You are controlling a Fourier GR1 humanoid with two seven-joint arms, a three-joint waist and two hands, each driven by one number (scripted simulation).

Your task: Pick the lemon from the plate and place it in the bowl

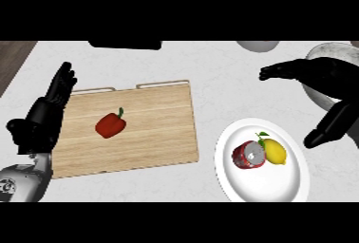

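while my right hand [326, 76] hangs released, fingers spread and holding nothing, the whole job lies ahead of me, and i judge most of the risk sits in the pick. the pale counter [210, 61] runs under everything. the wooden cutting board [154, 133] lies well to the left of that hand, out of the way. the white plate [266, 185] sits below that hand and a little to its left, toward me, and its smooth face could let things slide if i nudge them. the grey bowl [328, 48] is right under my right hand, partly hidden by it, so the carry should be short, though i could clip its rim if i come in low with the fruit. my left hand [49, 114] rests open, fingers up, far off at the board's left edge. the red can [247, 155] stands upright on the plate, touching the lemon [275, 152] on the side away from my right hand. the lemon itself is on the plate, near and to the left of my thumb. as i close round it, my fingers may catch the can too, tip it over, or squeeze the round lemon out sideways. the red bell pepper [111, 125] on the board is no concern.
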